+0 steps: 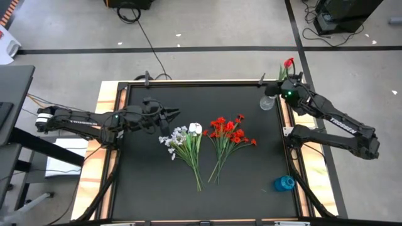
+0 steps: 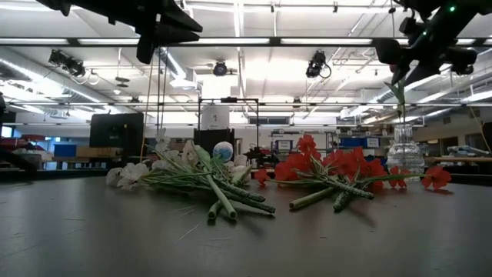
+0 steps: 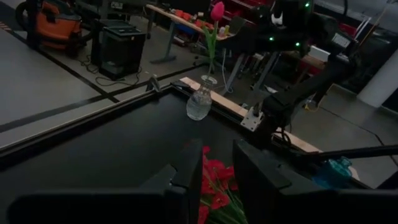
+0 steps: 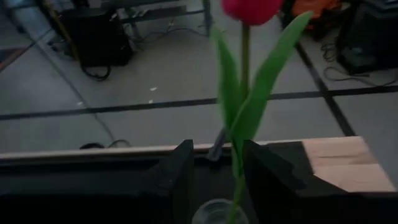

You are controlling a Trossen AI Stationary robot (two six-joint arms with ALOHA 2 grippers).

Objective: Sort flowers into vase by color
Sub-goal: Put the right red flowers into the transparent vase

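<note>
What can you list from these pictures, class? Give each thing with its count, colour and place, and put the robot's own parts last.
white and pale-blue flowers: one bunch, lying left of table centre
red flowers: one bunch, lying beside them to the right
red tulip: one, green stalk, standing in the clear vase
clear vase: one, glass, far right of the table
blue vase: one, near right edge
table: one, black top, wooden rim
left pincer: open, above the white bunch
right pincer: open, by the tulip's stalk
</note>
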